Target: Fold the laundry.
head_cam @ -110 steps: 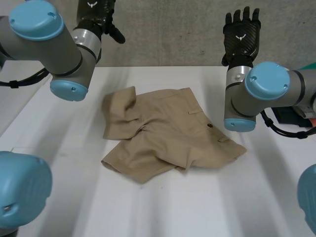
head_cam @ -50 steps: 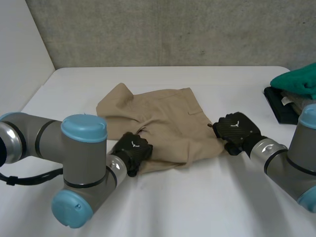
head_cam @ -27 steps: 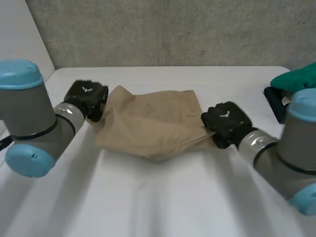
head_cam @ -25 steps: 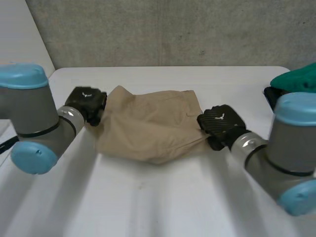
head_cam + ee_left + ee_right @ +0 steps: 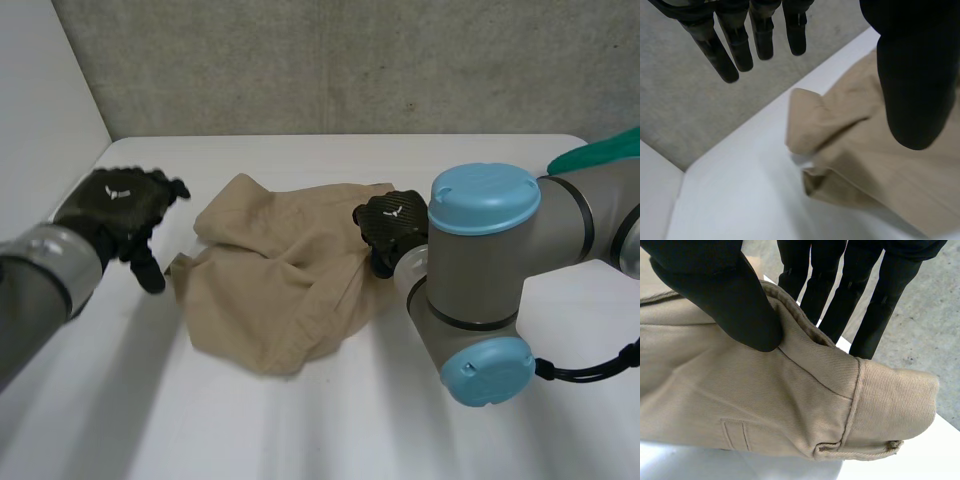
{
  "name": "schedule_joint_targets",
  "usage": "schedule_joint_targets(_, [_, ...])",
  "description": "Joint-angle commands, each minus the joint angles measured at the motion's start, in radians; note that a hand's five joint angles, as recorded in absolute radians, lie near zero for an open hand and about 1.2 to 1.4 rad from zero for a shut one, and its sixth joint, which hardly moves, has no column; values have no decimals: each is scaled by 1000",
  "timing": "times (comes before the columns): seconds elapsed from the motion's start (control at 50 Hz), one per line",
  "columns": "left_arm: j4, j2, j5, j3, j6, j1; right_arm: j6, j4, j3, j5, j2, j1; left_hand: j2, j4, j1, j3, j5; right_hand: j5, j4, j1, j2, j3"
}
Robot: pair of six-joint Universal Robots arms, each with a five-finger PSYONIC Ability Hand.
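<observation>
Matt tan twill shorts [image 5: 280, 290] on smooth white table [image 5: 300, 430]; rough concrete wall [image 5: 350, 60]

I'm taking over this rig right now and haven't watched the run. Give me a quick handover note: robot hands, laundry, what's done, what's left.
Left robot hand: open, fingers straight, holding nothing, beside the tan shorts' left edge.
Right robot hand: shut on the shorts, thumb and fingers pinching the waistband at their right side.
Shorts: bunched and creased in a heap on the white table.
Done: no tidy fold yet.
Left: spread flat, fold neatly. A green cloth sits at the far right.
</observation>
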Motion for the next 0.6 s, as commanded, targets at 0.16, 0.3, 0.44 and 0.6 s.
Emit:
schedule_joint_targets(0.16, [-6, 21, 70, -218, -102, -156, 103, 57, -105, 40, 42, -1, 605, 604, 593, 596, 608, 200, 198, 290, 217, 208])
schedule_joint_targets(0.3, [20, -180, 55, -180, -107, -152, 134, 91, -154, 37, 62, -26, 362, 361, 349, 353, 364, 200, 198, 290, 217, 208])
schedule_joint_targets(0.44, [74, -332, -17, -76, -55, -136, 155, 106, -166, 35, 62, -33, 100, 99, 88, 91, 103, 200, 198, 290, 217, 208])
schedule_joint_targets(0.6, [170, -380, -101, 13, -9, -152, 157, 115, -139, 27, 52, -35, 103, 102, 90, 94, 105, 200, 198, 290, 217, 208])
